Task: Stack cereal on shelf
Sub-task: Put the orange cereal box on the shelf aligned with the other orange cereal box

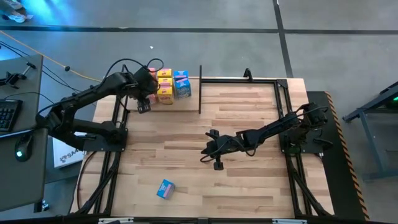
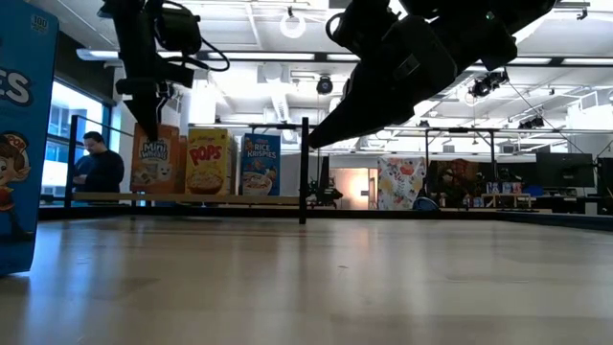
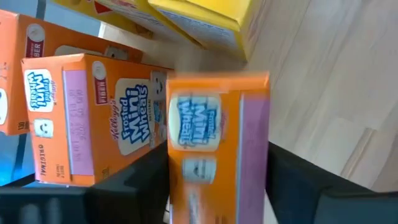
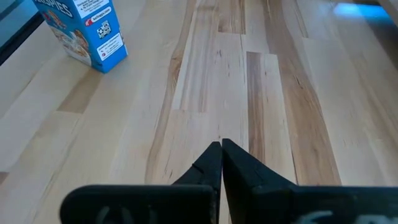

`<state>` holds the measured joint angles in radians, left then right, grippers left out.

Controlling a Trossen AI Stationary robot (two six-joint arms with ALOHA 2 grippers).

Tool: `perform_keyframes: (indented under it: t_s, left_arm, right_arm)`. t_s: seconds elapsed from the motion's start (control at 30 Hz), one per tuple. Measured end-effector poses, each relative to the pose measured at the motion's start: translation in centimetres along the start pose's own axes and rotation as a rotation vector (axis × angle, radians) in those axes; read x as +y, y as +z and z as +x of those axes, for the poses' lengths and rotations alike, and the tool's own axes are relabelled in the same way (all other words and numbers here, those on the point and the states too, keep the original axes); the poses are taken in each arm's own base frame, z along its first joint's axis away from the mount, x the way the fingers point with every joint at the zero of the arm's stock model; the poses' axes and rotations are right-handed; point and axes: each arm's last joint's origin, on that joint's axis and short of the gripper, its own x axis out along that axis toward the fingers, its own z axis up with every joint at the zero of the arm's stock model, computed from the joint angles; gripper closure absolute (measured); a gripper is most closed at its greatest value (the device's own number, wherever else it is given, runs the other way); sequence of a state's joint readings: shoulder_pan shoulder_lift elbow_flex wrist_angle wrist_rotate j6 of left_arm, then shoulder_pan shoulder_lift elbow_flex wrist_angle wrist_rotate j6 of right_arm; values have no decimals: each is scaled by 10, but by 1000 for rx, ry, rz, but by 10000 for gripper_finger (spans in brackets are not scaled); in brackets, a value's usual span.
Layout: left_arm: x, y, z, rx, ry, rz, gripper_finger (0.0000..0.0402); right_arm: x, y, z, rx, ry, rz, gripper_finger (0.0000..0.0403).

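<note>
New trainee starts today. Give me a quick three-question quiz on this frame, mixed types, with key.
1. True or false: the right gripper is shut and holds nothing.
2. Which box stands between the left gripper fingers? A) orange Mini-Wheats box B) yellow C) blue
3. Which colour is the lone cereal box on the tabletop, away from the shelf?

Key: 1 true; 2 A; 3 blue.
</note>
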<state>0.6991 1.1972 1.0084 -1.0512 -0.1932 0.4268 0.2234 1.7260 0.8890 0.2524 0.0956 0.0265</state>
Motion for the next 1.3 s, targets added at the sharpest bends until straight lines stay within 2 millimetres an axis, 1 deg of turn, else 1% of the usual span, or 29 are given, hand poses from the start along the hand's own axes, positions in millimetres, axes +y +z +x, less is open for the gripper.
perform_keyframes:
  t_s: [0.13,0.23,0.33,0.43,0.5,0.57,0.63,0.73,0.8,0.87,0.97,1.1,1.17,1.3]
  left_arm:
    - [0,0,0,3,2,6,153]
    - [0,-2,-3,-6,12,11,140]
    - [1,-5,-9,-11,62,34,138]
    - [0,-11,-20,-20,141,63,141]
    - [0,-16,-27,-39,166,52,145]
    - [-2,-22,-35,-68,167,-1,153]
    - [-6,-28,-42,-101,131,-64,166]
    - [-16,-35,-48,-196,32,-145,200]
    - [-25,-39,-42,-213,-25,-165,229]
    - [-33,-42,-32,-207,-41,-171,260]
    - [-41,-46,-14,-175,-9,-180,304]
    - [-43,-47,5,-160,78,-195,348]
    - [-42,-48,9,-146,133,-205,362]
    - [-36,-48,8,-145,228,-240,373]
  right_arm:
    - [0,0,0,0,1,0,402]
    - [0,0,0,0,2,0,402]
    - [0,0,0,0,2,0,402]
    - [0,0,0,0,2,0,402]
    - [0,0,0,0,2,0,402]
    - [0,0,0,0,2,0,402]
    - [0,0,0,0,2,-1,402]
    - [0,0,0,0,2,-7,402]
    - [0,0,0,0,2,-13,402]
    - [0,0,0,-1,2,-25,402]
    - [0,0,0,-4,2,-26,402]
    - [0,1,0,-6,2,-24,402]
    - [0,1,0,-6,2,-24,402]
    - [0,1,0,-6,2,-25,402]
